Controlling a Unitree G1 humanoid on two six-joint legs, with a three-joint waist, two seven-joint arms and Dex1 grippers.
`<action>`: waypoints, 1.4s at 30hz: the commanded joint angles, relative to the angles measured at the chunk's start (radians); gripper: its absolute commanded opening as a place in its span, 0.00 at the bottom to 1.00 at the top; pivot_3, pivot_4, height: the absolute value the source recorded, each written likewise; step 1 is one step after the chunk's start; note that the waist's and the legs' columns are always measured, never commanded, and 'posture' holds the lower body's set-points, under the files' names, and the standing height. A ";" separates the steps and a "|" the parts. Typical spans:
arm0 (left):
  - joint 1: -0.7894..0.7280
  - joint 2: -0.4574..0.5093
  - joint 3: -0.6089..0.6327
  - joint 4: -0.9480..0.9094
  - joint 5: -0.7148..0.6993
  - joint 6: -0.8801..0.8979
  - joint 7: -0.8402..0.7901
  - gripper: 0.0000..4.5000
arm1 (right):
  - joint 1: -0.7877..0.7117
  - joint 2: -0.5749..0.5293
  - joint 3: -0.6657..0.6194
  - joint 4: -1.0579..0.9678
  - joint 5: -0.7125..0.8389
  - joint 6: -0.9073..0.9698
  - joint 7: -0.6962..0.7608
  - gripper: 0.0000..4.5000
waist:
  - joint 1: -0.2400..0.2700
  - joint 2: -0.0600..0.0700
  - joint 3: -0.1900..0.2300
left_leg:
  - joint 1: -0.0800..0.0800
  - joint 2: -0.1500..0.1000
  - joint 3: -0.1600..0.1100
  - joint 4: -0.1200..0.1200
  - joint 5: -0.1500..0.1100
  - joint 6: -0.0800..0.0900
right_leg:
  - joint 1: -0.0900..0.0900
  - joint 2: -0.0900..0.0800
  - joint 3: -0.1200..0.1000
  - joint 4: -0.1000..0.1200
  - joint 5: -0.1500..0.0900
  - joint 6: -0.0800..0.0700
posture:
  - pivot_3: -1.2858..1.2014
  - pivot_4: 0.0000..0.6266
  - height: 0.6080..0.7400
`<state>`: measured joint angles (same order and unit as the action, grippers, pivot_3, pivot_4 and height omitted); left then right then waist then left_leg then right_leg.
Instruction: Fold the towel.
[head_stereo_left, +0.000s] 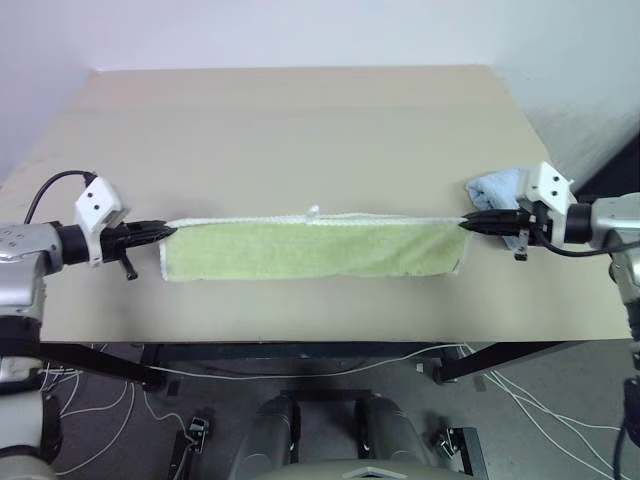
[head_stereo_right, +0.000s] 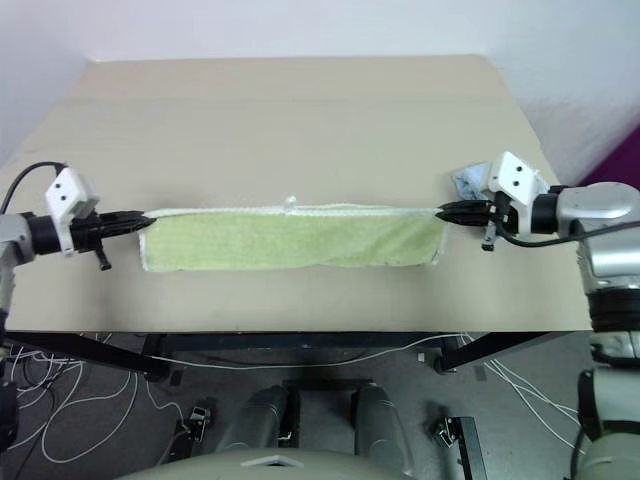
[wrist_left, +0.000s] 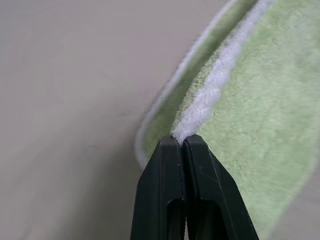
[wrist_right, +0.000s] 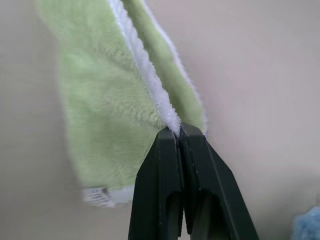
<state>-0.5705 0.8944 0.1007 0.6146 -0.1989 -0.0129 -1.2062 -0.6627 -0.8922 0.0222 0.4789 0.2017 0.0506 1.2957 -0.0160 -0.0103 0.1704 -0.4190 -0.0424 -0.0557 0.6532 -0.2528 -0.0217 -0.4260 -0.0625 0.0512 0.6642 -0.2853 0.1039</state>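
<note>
Towel work is mid-fold, as far as I can judge. The light green terry cloth towel with white corded edging hangs stretched between the two arms as a long narrow band, its top edge pulled straight and lifted, its lower part drooping toward the near side of the beige wooden table. A small white loop stands up at about the middle of the taut edge.

The left gripper, at nine o'clock from the towel, has its two black fingers pressed together on the corded corner; the left wrist view shows the white cord pinched right at the tips. The right gripper, at three o'clock, is clamped the same way on the opposite corner, with a small white label visible at the towel's low end in the right wrist view. Just behind the right gripper, toward one o'clock, lies a smaller light blue terry towel, apart from the green one.

The step in hand looks like lowering the held edge to lay it down on the table. The next move calls for both arms coming down evenly, keeping the edge tight, then releasing it flat so the layers lie square, and steering the right corner wide of the blue cloth.
</note>
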 joint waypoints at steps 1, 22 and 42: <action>-0.066 -0.009 -0.025 0.094 0.065 -0.097 0.040 0.00 | -0.084 0.042 0.024 0.131 -0.075 -0.115 -0.051 0.01 | -0.001 0.000 0.000 | 0.000 0.000 0.000 0.000 0.000 0.000 | 0.000 0.000 0.000 0.000 0.000 0.000 | 0.52 0.24 1.00; -0.135 -0.029 -0.056 0.311 0.137 -0.194 0.081 0.77 | -0.242 0.159 0.030 0.456 -0.189 -0.309 -0.174 0.53 | -0.005 0.000 0.000 | 0.000 0.000 0.000 0.000 0.000 0.000 | -0.001 0.000 0.000 0.001 0.000 0.000 | 0.52 0.24 1.00; 0.113 -0.050 0.156 -0.112 -0.145 -0.051 0.092 1.00 | 0.382 0.232 -0.509 -0.656 0.665 0.988 -0.610 0.99 | 0.002 -0.001 -0.001 | -0.002 0.000 -0.004 0.001 0.000 0.000 | -0.001 -0.002 0.000 0.002 0.000 0.000 | 0.52 0.24 1.00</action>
<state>-0.4652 0.8391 0.2491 0.5766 -0.3027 -0.0799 -1.0823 -0.2838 -0.6771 -0.4202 -0.1170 0.7550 0.9273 0.7547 -0.0140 -0.0110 0.1694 -0.4211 -0.0419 -0.0593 0.6538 -0.2527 -0.0216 -0.4266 -0.0647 0.0511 0.6656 -0.2851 0.1038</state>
